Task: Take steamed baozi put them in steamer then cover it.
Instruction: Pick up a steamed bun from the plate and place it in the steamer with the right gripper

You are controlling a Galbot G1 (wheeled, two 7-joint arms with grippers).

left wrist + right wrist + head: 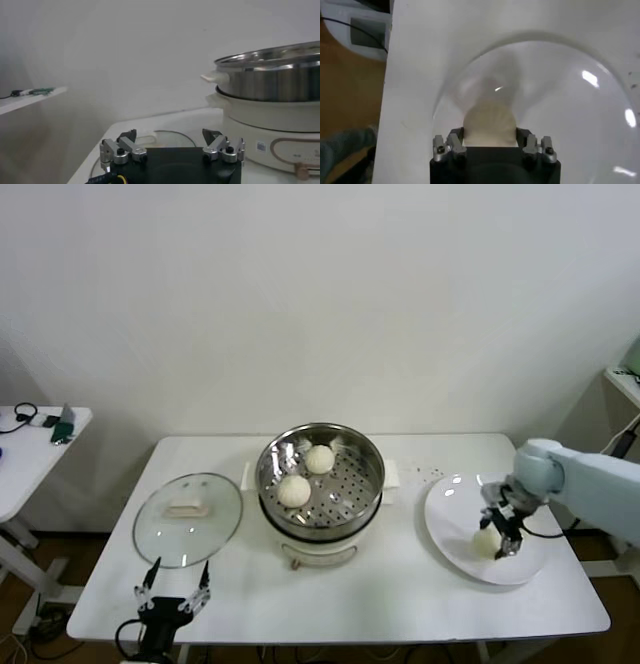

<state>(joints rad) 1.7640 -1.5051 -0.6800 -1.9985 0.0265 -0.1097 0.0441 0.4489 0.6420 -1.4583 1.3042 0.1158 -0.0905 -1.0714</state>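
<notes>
Glass lid point(187, 519) lies far left, my left gripper point(174, 592) idle before it, fingers spread. I see two steamed baozi point(294, 490) in the steamer point(320, 480). On the plate point(448, 514), my right gripper point(500, 536) seemingly clamps another baozi point(489, 123).

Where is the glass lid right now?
In the head view the glass lid lies flat on the white table, on the robot's left, just beside the steamer and just beyond the left end effector.
</notes>
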